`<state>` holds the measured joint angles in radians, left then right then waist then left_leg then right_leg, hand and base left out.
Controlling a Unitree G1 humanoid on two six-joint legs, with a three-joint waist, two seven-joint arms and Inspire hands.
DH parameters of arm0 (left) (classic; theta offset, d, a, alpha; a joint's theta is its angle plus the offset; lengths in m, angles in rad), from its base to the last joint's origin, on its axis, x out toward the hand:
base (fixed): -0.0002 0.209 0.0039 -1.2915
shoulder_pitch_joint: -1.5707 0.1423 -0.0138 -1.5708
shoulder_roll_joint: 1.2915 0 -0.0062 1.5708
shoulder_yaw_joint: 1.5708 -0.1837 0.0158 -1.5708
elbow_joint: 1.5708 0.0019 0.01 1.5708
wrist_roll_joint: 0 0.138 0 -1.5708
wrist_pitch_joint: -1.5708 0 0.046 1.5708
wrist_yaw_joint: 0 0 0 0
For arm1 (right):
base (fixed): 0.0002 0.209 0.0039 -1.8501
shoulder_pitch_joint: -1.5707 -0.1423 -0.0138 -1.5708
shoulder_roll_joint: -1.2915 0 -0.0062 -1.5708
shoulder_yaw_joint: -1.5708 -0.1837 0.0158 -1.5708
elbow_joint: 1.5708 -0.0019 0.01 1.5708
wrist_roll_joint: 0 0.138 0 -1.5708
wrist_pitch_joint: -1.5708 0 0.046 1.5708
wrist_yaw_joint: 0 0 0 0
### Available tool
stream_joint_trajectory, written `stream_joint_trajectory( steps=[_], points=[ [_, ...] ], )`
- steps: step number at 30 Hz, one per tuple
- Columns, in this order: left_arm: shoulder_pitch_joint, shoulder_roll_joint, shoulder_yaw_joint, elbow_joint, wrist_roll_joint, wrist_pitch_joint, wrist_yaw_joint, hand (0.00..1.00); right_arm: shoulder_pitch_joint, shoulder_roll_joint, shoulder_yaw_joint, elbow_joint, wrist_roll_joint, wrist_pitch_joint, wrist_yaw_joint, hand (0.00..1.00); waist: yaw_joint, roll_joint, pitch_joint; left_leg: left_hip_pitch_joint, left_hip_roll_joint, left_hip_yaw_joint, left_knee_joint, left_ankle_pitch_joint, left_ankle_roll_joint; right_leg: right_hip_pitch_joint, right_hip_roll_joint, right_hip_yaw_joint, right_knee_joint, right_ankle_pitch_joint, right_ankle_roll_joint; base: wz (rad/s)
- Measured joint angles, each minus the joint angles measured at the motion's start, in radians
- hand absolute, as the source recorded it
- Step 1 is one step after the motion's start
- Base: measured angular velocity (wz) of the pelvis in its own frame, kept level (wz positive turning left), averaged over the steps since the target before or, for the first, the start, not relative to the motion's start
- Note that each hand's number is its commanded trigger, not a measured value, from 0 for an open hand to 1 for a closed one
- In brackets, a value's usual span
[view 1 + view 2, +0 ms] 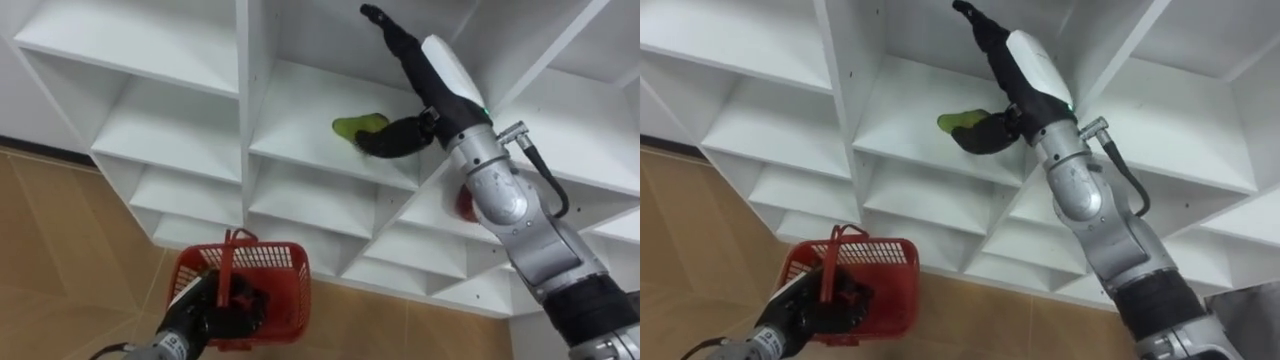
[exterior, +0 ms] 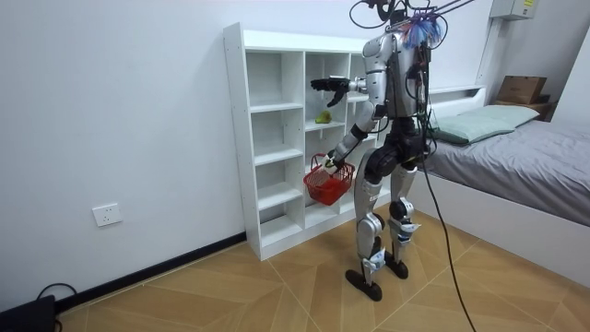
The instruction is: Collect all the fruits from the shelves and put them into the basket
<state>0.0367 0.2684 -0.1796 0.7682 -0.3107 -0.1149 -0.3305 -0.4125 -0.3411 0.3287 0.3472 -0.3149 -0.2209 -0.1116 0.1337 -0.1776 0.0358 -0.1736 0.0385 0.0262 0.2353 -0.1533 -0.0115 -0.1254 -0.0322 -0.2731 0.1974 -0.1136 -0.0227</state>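
Observation:
A green fruit (image 1: 352, 124) lies on a middle shelf of the white closet (image 1: 180, 120). My right hand (image 1: 440, 65) reaches into that compartment, open, with its fingers stretched straight toward the back wall. Its dark thumb (image 1: 395, 138) partly hides the fruit's right side. Low on the left, my left hand (image 1: 198, 308) is shut on the handle of a red plastic basket (image 1: 275, 265), which hangs in front of the lower shelves. In the room view I stand upright facing the closet (image 2: 267, 138), with the basket (image 2: 324, 184) at hip height and the fruit (image 2: 323, 117) just below my raised hand.
A red round thing (image 1: 464, 206) shows on the shelf below, partly hidden behind my right forearm. The other compartments look bare. The floor is wood. A bed (image 2: 516, 157) stands at the room view's right, behind me.

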Motion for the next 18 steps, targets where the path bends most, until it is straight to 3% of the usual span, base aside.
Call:
stream_joint_trajectory(
  steps=[12,18],
  points=[
    [-0.002,-0.002,0.016,0.001,-0.002,0.024,-0.005,1.00,-0.055,0.000,0.001,0.159,0.025,-0.003,0.019,0.00,0.016,-0.002,-0.0010,-0.010,-0.008,-0.017,0.007,0.007,0.001,0.004,-0.004,-0.004,-0.012,0.000,0.000,0.05],
    [-0.004,-0.001,0.019,0.000,-0.001,0.032,-0.006,1.00,-0.086,0.000,0.001,0.204,0.085,0.024,0.065,0.00,0.017,-0.009,-0.0060,-0.026,-0.012,-0.021,0.008,0.010,0.004,-0.009,-0.009,-0.007,-0.010,0.000,0.000,0.02]
  ],
)
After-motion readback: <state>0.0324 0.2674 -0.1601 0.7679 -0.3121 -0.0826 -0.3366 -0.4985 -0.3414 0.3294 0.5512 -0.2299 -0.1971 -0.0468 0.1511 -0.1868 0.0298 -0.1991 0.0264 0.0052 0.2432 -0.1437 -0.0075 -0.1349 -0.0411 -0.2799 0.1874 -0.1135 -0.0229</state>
